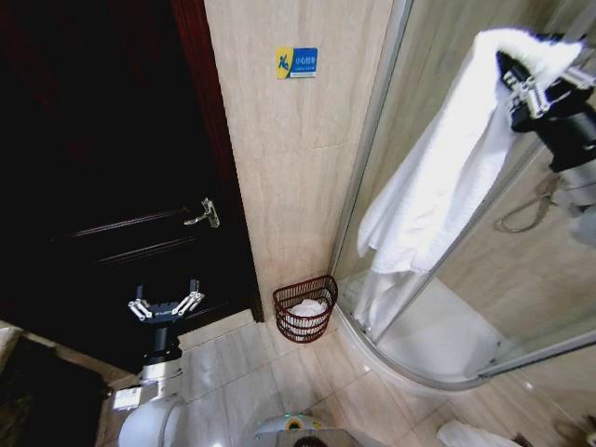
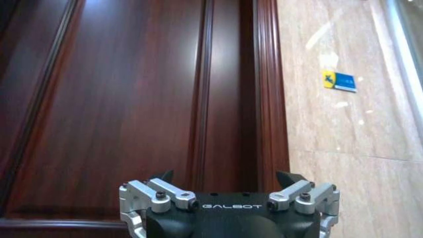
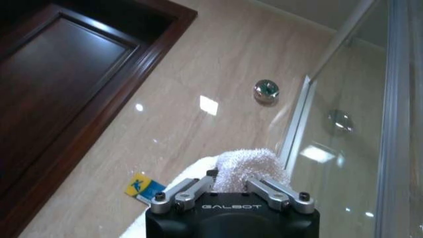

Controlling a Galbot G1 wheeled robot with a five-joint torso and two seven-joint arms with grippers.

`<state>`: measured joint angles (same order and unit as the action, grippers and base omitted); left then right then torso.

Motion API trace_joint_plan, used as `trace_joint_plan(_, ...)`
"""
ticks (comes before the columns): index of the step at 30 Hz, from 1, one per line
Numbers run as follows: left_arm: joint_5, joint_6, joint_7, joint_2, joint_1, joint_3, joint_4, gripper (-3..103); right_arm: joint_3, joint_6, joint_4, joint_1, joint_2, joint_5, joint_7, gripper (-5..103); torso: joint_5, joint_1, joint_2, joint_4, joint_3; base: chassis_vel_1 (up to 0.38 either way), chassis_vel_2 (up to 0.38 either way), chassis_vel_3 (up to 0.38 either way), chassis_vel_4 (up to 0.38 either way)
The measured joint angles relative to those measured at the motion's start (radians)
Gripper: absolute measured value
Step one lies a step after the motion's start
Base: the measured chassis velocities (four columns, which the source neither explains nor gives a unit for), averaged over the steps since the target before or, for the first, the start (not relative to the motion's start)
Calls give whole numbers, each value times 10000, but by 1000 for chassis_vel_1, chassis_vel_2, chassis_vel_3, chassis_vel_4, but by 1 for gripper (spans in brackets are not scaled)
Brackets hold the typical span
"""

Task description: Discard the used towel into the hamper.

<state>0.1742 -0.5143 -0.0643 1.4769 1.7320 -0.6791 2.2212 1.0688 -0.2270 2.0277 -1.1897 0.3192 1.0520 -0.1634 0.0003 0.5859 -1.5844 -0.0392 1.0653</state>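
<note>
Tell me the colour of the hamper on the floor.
Dark reddish-brown openwork wire, clearest in the head view: the hamper stands against the wall.

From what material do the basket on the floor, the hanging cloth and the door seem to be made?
The hamper looks like dark reddish-brown wire, an openwork of mostly upright bars. The towel, held up by the right tool, looks like white terry cotton: its loops show fuzzy in the right wrist view. The door appears to be dark, glossy varnished wood, though veneer is possible.
</note>
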Motion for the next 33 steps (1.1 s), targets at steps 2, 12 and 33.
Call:
trace_joint_plan(2,-16,-10,-2,104,38,-21,35,100,-75,-3,13,138,-21,39,0,5,-2,0,0,-1,0,0,0,0,0)
trace_joint_plan(12,-45,-61,-191,957,350,-363,523,100,-926,-92,-120,1228,-47,204,-87,5,0,0,-1,-1,-1,0,0,0,0)
trace_joint_plan(33,-49,-23,-229,891,367,-653,754,100,-1135,-106,-163,1496,64,191,-128,5,-6,0,-1,-1,0,56,46,50,47)
